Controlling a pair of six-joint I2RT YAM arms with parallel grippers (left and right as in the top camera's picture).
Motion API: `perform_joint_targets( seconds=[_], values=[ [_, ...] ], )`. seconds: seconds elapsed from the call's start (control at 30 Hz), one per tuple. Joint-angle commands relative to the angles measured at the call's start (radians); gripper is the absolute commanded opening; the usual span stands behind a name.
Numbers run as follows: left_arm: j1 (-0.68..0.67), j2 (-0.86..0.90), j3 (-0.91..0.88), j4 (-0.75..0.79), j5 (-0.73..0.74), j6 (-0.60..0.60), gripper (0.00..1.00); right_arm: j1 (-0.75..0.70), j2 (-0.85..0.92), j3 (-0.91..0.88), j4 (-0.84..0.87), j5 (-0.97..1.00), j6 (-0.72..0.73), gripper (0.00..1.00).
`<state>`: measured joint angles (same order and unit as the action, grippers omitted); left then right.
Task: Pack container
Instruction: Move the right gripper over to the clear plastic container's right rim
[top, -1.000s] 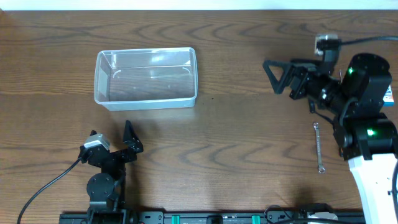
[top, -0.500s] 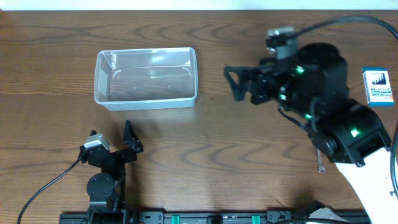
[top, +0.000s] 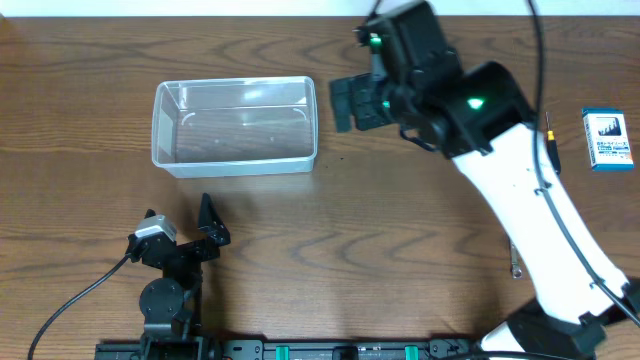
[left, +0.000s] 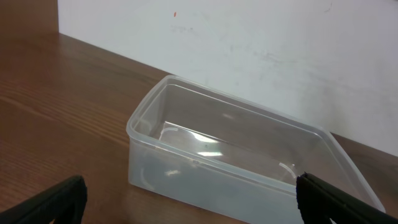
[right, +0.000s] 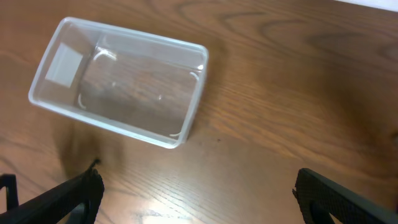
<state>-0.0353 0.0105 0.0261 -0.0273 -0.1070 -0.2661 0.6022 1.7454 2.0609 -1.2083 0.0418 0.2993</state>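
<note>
1. Close to the near edge of the dark brown wooden worktop, left of its middle, the black left hand points toward the far edge. Its fingers stand wide apart, one in each lower corner of the left wrist view, and nothing is between them.
2. Toward the near right corner, a small silver metal wrench lies flat on the wood, running near to far. Its far end is hidden under the white right arm.
3. Farther back, in the far left part of the worktop, the clear rectangular plastic container stands upright. Its long sides run parallel to the far edge. The wood grain shows through its floor. It lies ahead of the left hand and well apart from it.
4. Level with the container, a small blue and white box sits by the right edge. A thin dark tool lies just beside it, too small to identify.
5. Farthest back, the black right hand hangs above the worktop just beyond the container's right end. Its fingers are spread wide and grip nothing. The right wrist view looks down on the container from above.
</note>
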Motion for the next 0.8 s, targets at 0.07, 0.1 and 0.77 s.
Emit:
perform_joint_targets(
  seconds=[0.07,0.1,0.77],
  values=[
    [0.003,-0.005,-0.022,-0.036,-0.006,-0.005,0.98,0.067,0.080,0.079,-0.009,0.014,-0.087,0.99],
    [0.003,-0.005,-0.022,-0.035,-0.006,-0.006,0.98,0.075,0.093,0.079,-0.008,0.014,-0.092,0.99],
    [0.004,0.348,0.473,-0.545,0.166,0.193,0.98,0.105,0.290,0.079,-0.038,0.037,-0.117,0.99]
  ],
)
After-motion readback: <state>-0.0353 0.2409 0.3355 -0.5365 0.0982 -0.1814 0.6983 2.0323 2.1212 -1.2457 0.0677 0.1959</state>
